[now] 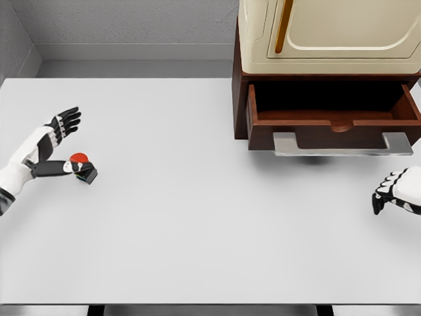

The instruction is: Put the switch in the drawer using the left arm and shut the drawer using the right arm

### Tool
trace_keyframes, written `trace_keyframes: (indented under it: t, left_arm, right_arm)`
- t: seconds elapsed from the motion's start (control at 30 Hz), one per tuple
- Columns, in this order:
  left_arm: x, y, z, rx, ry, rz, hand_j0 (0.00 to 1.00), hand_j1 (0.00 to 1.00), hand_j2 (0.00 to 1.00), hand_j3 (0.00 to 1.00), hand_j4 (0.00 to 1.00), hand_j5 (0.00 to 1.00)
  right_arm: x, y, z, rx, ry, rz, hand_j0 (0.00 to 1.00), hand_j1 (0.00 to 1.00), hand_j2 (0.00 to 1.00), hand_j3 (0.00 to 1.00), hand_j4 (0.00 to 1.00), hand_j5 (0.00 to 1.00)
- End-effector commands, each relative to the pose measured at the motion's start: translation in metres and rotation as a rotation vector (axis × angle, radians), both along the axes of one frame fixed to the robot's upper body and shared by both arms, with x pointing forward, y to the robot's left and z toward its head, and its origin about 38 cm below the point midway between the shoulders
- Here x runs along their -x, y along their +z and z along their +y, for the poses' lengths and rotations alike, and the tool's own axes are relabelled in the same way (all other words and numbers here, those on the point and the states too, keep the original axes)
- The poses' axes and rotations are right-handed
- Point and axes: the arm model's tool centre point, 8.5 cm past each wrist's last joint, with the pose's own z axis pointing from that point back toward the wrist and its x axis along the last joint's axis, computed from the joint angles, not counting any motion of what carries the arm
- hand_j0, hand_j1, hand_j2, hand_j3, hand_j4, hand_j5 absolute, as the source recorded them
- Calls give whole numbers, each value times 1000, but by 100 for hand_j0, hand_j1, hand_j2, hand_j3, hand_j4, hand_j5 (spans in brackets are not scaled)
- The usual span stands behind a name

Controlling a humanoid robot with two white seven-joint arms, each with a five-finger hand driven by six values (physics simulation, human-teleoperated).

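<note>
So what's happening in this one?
The left hand is at the red-topped switch on the white table, thumb against it and fingers spread, so no firm grasp yet. The wooden drawer stands open and looks empty. The right hand waits near it at the right edge.

- The cabinet (329, 36) is cut off by the top and right picture edges.
- The drawer (332, 122) interior lies in deep shadow; its floor cannot be made out.
- The switch (81, 166) is partly covered by the left hand (56, 141) thumb.
- The right hand (398, 191) is cut by the right edge; its forearm is out of view.
</note>
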Motion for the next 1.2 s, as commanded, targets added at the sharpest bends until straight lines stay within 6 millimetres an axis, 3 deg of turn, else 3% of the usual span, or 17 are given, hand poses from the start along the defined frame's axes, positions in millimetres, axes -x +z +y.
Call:
trace_keyframes:
  t: [0.0, 0.27, 0.53, 0.6, 0.87, 1.17]
  left_arm:
    - [1, -4, -3, 30, 3, -27, 100, 100, 100, 100, 100, 100]
    - [9, -18, 15, 29, 28, -124, 100, 100, 100, 100, 100, 100]
    - [21, -26, 12, 26, 9, -201, 100, 100, 100, 100, 100, 100]
    - [25, -37, 13, 16, 13, -233, 100, 100, 100, 100, 100, 100]
    - [27, -52, 23, 3, 46, -182, 100, 100, 100, 100, 100, 100]
    - [22, -63, 15, 5, 35, -105, 100, 100, 100, 100, 100, 100]
  right_arm:
    - [0, 1, 2, -5, 3, 1, 34, 34, 34, 34, 34, 34]
    - [0, 1, 2, -6, 3, 2, 35, 35, 35, 35, 35, 35]
    - [0, 1, 2, -9, 2, 1, 37, 37, 37, 37, 37, 37]
    - [0, 1, 2, -9, 2, 1, 37, 37, 37, 37, 37, 37]
    - [0, 1, 2, -10, 3, 2, 37, 37, 37, 37, 37, 37]
    - [0, 1, 2, -15, 0, -1, 37, 37, 37, 37, 37, 37]
